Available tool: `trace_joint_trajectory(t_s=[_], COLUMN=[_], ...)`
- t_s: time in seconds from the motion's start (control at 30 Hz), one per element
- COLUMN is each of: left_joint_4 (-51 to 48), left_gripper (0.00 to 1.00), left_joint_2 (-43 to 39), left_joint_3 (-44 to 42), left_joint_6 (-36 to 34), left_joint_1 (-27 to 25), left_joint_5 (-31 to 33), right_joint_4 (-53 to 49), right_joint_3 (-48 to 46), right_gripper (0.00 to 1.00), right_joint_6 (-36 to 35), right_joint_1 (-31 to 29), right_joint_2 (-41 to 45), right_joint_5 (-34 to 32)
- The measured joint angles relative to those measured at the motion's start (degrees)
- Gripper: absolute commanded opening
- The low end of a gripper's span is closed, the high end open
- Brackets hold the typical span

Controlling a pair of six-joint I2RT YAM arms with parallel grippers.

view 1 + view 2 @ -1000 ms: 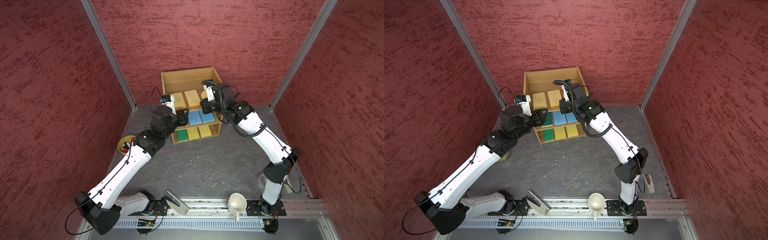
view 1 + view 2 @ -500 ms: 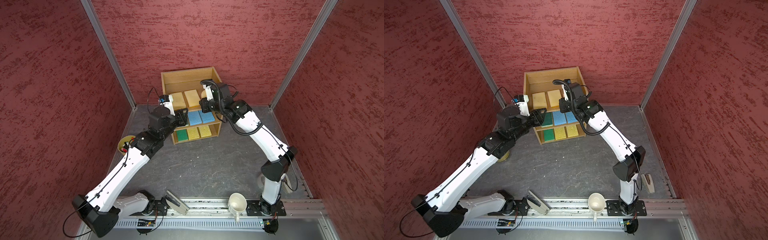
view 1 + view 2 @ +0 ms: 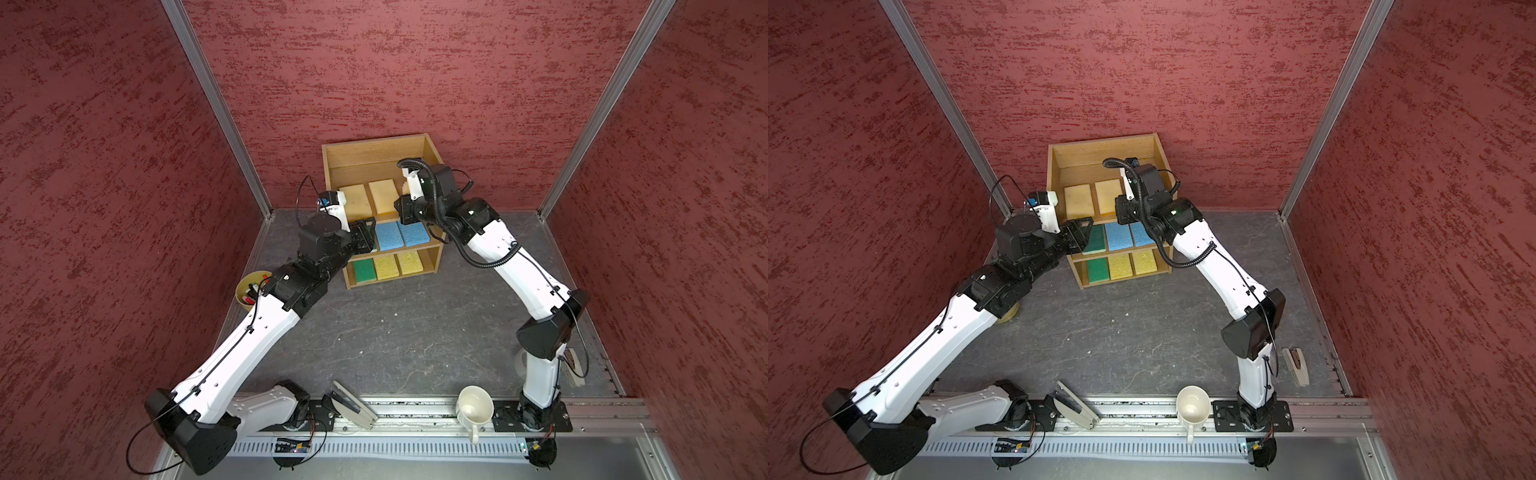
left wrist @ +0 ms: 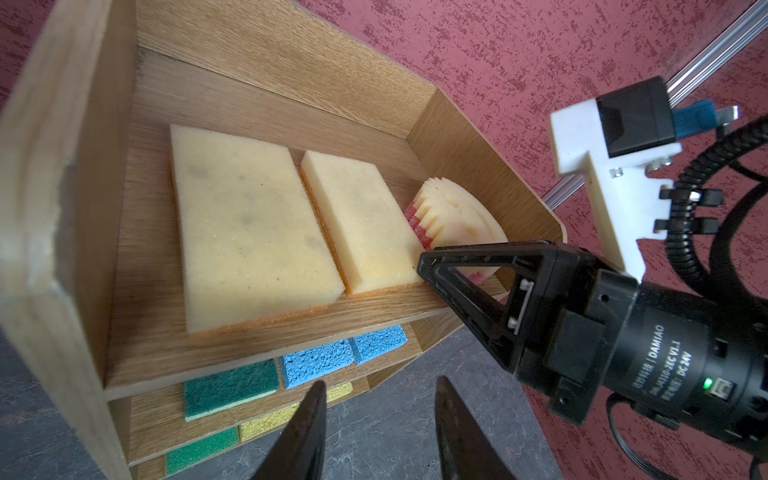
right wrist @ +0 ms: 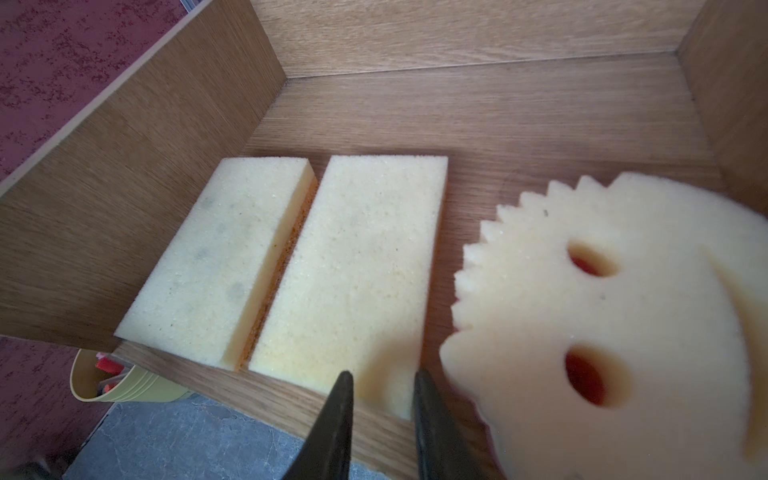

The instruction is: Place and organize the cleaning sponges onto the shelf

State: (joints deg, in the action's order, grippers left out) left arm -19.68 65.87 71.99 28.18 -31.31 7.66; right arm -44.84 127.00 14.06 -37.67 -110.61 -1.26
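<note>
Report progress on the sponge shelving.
Done: all nine on the shelf. Top: tan sponges, smiley sponge; middle: upper green sponge, blue sponges; bottom: lower green sponge, yellow sponges. In hand: nothing; left gripper and right gripper open, empty. Remaining: perhaps straightening the tilted-looking smiley sponge.

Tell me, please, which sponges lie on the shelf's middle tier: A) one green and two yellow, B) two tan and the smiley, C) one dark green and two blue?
C: the middle tier of the shelf holds a dark green sponge beside two blue sponges.
</note>
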Motion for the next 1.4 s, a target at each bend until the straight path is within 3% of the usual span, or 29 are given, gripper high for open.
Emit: trace_joint_trajectory(t_s=[0.5, 0.7, 0.9, 1.17, 1.27, 1.3, 1.33, 1.4], left_joint_4=[0.0, -0.2, -2.0, -6.2, -7.9, -8.3, -8.7, -8.9], left_gripper=[0.44, 0.49, 0.56, 0.59, 0.72, 0.91, 1.00, 1.00], left_joint_2=[0.0, -1.7, -7.0, -18.6, -23.1, -24.2, -25.7, -27.8], left_joint_3=[0.0, 0.0, -1.4, -9.0, -12.8, -14.0, -15.5, -18.4], left_joint_6=[0.0, 0.0, 0.0, 0.6, 0.5, 0.1, 0.1, -0.1], left_joint_1=[0.0, 0.0, -0.1, -1.0, -1.1, -1.1, -1.1, -1.1], left_joint_5=[0.1, 0.2, 0.3, 2.3, 4.7, 5.6, 7.0, 9.4], right_joint_4=[0.1, 0.1, 2.3, 13.8, 17.4, 18.3, 19.2, 20.1], right_joint_3=[-0.4, -4.6, -15.1, -42.1, -51.2, -53.8, -56.3, -60.4], right_gripper=[0.31, 0.33, 0.34, 0.30, 0.54, 0.96, 0.99, 0.99], right_joint_6=[0.3, 0.5, 1.2, 1.7, 2.0, 2.0, 1.8, 1.0], right_joint_1=[0.0, 0.0, 0.0, 0.0, 0.0, 0.0, 0.0, 0.2], right_joint_2=[0.3, 4.2, 14.8, 37.0, 44.5, 46.5, 48.2, 50.6], right_joint_5=[0.4, 0.4, 0.9, -0.7, -4.7, -6.8, -8.8, -12.3])
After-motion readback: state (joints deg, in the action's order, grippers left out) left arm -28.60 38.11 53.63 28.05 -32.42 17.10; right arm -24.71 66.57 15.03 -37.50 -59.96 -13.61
